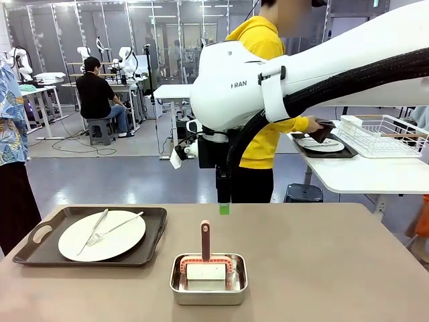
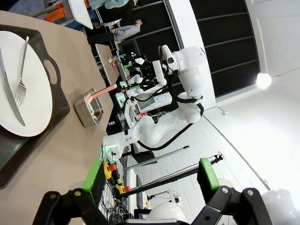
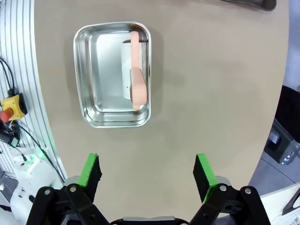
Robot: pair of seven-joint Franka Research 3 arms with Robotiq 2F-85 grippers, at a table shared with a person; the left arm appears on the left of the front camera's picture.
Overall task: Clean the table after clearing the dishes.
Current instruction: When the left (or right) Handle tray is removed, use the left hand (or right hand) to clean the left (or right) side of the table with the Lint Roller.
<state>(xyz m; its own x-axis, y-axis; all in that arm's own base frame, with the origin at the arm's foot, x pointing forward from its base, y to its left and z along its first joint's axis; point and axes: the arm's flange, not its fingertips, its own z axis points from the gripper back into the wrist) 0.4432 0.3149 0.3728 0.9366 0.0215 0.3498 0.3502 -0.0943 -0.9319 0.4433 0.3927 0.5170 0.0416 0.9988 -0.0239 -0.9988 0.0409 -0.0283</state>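
Clearing of the dishes is looking half done, and the wiping is not yet starting.

Left of the steel pan (image 1: 208, 295), a dark tray (image 1: 40, 251) is sitting on the table (image 1: 322, 268), carrying a white plate (image 1: 117, 235) with a fork (image 1: 114, 228) and a knife (image 1: 92, 231) lying across it; this set is, by my reckoning, waiting to be cleared. Far behind the pan and to its right, a person's hand (image 1: 314, 125) is reaching to a second tray (image 1: 328, 155) with its own plate on a white table (image 1: 362, 174), beside a wire rack (image 1: 385, 137). The pan is holding a pale scrubber with a pink handle (image 1: 205, 239). The right gripper (image 3: 147, 173) is hanging above the table near the pan, jaws spread and empty. The left gripper (image 2: 151, 180) is also gaping empty, well apart from the pan, out beyond the tray.
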